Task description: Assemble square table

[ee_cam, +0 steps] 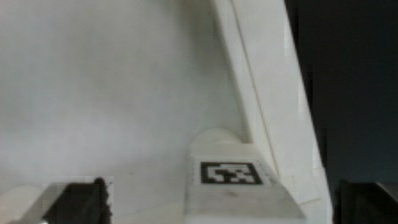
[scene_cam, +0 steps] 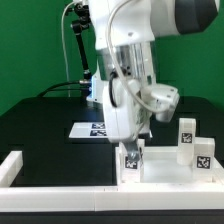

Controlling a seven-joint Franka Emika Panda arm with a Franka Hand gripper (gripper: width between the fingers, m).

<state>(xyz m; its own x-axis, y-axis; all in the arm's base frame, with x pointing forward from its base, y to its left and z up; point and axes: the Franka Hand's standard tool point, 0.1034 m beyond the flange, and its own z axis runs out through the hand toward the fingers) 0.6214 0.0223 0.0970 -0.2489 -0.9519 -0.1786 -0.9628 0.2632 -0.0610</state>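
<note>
The jaws stand wide apart, gripping nothing; the gripper (scene_cam: 133, 152) hangs just above a tagged leg (scene_cam: 131, 161) that stands upright on the white tabletop (scene_cam: 165, 172). In the wrist view the fingertips (ee_cam: 75, 200) flank that leg's tag without touching. Two more legs (scene_cam: 194, 141) stand toward the exterior view's right. The marker board (scene_cam: 90, 128) lies behind.

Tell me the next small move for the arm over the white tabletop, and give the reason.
Probably lift straight up, clear of the large white plastic square tabletop. The gripper shows its jaws standing wide apart in the wrist view, with a short white blocky tagged leg between them and seemingly not pinched. In the exterior view, two more tagged legs stand on the tabletop toward that view's right, already set in place.
</note>
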